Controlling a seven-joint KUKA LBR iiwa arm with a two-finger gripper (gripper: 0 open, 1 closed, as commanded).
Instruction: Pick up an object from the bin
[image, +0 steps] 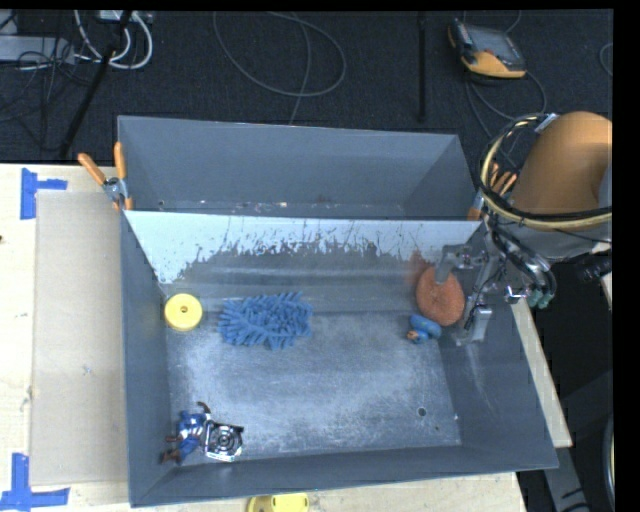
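My gripper (474, 318) hangs low at the bin's right side, close to the right wall. Just to its left, touching or overlapping it from this angle, is a round orange-brown lump (438, 294); whether it is gripped I cannot tell. A small blue piece with a yellow end (421, 330) lies on the floor just below the lump, left of the gripper.
A blue frilly tuft (265, 321) lies left of centre, with a yellow disc (183, 312) beside it near the left wall. A small blue and silver toy (206, 437) sits in the front left corner. The arm comes in over the right rim.
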